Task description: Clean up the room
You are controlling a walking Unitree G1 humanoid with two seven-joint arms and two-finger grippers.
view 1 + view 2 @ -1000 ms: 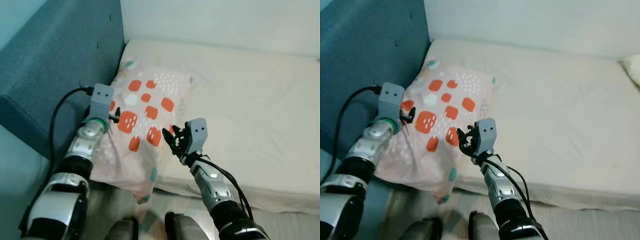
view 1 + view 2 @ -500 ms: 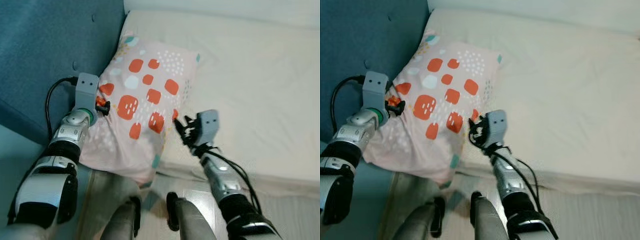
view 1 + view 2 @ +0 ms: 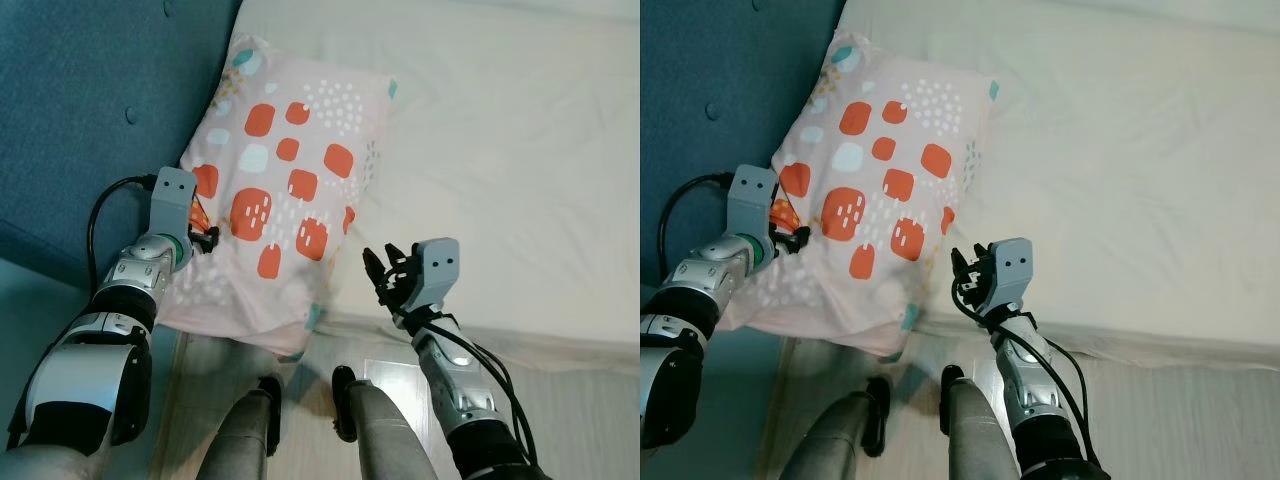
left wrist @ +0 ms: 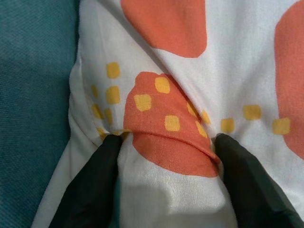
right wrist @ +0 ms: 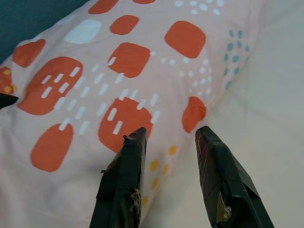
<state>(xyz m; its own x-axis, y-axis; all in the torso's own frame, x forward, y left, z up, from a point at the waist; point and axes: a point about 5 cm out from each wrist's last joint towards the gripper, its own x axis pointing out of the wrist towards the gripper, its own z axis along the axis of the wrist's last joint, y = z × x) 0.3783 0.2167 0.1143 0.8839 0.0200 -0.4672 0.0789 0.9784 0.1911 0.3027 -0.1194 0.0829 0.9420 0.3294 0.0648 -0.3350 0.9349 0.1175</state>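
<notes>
Teal upholstered headboard point(image 3: 90, 110) at left; pale wood floor point(image 3: 590, 420) below.

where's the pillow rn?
The patterned pillow lies at the bed's left end against the blue headboard, its near corner overhanging the edge; the left gripper pinches its left side.

No lettering, brand, number or sign is legible anywhere. The pillow point(image 3: 285, 190) carries only a printed pattern of orange patches, pale dashes and dots, and small yellow squares; the bed sheet point(image 3: 520, 150) and blue headboard point(image 3: 90, 110) are plain.
</notes>
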